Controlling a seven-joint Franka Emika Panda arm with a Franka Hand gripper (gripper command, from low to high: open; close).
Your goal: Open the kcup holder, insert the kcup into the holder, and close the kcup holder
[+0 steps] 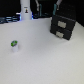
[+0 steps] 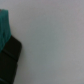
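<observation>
Gripper fingers (image 1: 56,6), pale and blurred, hang at twelve o'clock in the exterior view, just above the black boxy two-drawer kcup holder (image 1: 63,27) at two o'clock; their spread cannot be told. The small white green-topped kcup (image 1: 14,45) stands upright on the white table (image 1: 45,60) at nine o'clock, well apart. The wrist view shows only pale surface, a dark corner and a teal patch.

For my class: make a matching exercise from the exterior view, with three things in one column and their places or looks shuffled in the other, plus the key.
Things:
1. kcup
2. kcup holder
3. table

Descriptions:
A. black box with two stacked drawer fronts, both shut, toward the exterior view's right
B. pale bare surface under everything
C. small white pod with a green top, toward the exterior view's left

Pairs: 1-C, 2-A, 3-B
</observation>
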